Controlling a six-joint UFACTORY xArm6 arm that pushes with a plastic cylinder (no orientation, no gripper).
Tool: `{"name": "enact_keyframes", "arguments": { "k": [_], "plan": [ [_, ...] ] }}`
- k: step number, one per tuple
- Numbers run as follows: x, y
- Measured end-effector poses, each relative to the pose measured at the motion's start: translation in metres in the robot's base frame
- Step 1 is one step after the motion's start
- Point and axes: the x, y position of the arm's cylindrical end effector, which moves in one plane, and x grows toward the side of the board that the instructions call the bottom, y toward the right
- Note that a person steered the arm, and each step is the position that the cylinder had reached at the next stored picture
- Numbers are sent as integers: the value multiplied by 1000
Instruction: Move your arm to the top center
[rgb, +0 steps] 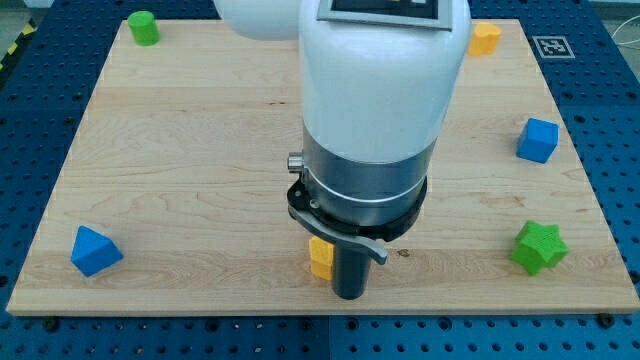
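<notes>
My rod hangs from the big white and grey arm body that fills the middle of the view. My tip (348, 295) rests on the wooden board (200, 150) near the view's bottom centre. A yellow block (320, 258) sits right against the rod's left side, partly hidden by the arm. A blue triangular block (95, 251) lies at the bottom left. A green block (144, 28) sits at the top left. An orange-yellow block (485, 38) sits at the top right. A blue cube (538, 140) lies at the right edge and a green star block (540, 247) at the bottom right.
The arm body (375, 100) hides the board's top centre and middle. A blue perforated table (30, 120) surrounds the board. A black-and-white marker tag (553, 46) lies off the board's top right corner.
</notes>
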Motion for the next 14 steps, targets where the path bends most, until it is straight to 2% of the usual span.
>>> {"name": "enact_keyframes", "arguments": {
  "k": [3, 5, 6, 7, 12, 14],
  "plan": [
    [-10, 5],
    [-24, 86],
    [-80, 89],
    [-142, 60],
    [-411, -126],
    [-415, -111]
  ]
}}
